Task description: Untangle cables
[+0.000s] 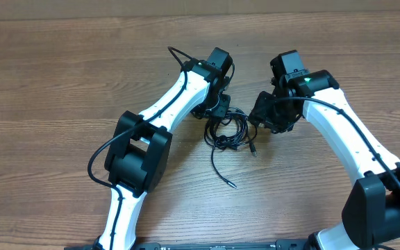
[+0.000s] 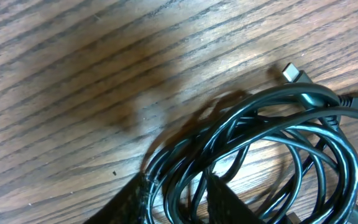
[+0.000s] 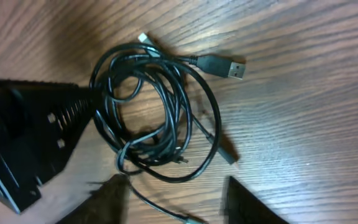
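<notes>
Tangled thin black cords (image 1: 229, 132) on brown wooden bench (image 1: 61, 83), left jaws part-spread astride strands — grip unclear — right jaws apart

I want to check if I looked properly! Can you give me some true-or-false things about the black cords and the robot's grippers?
The cables are black. True.
They lie stretched out straight on the table. False: they are coiled in a tangled bundle.
A USB plug sticks out of the bundle. True.
The right gripper is squeezing that plug. False: it is open, and the plug lies away from its fingers.
Some strands pass between the fingers of the left gripper. True.
</notes>
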Robot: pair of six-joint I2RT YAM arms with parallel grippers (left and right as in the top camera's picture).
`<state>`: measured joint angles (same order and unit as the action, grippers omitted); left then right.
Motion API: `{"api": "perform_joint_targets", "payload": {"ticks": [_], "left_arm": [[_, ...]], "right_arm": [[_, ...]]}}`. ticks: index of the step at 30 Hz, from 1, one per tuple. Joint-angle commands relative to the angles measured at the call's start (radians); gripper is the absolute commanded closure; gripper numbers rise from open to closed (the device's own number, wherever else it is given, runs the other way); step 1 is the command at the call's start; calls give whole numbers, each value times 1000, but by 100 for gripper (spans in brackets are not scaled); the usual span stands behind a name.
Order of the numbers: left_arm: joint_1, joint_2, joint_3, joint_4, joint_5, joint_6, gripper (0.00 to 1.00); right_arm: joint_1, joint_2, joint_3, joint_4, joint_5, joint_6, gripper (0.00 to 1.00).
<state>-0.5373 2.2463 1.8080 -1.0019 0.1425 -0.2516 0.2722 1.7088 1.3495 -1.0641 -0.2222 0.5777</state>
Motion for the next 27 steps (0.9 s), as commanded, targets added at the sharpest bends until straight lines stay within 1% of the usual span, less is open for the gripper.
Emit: {"api": "perform_joint_targets", "payload": {"ticks": [1,2,3,4,6,8,9,11,19,20,23,27], "left_arm": [[-8,13,-2,-3,11,21,65],[-8,13,-2,-4,11,20,65],[-8,13,-2,-6,11,20,66],[-8,13,-2,-8,11,20,65],[-8,13,-2,-15,11,20,65],[-8,13,-2,-15,11,20,65],[-7,13,-2,-15,11,20,65],[-7,13,-2,-14,11,20,61],[-6,13,-2,-14,4,20,59],[-6,13,-2,-14,4,20,60],[-7,13,-2,-15,5,20,70],[-7,13,-2,-18,5,20,69]], "right_arm": [[2,5,-4,7,42,28,31],[2,5,-4,5,42,27,30],[2,5,-4,4,43,24,26],[2,5,-4,4,43,19,24],[2,5,-4,5,42,17,14],[2,5,-4,4,42,18,0],[2,5,-4,5,42,17,0],[2,5,-4,5,43,17,0],[2,5,-4,5,43,18,0],[2,5,-4,5,43,18,0],[2,5,-4,5,43,18,0],[2,5,-4,5,43,18,0]]}}
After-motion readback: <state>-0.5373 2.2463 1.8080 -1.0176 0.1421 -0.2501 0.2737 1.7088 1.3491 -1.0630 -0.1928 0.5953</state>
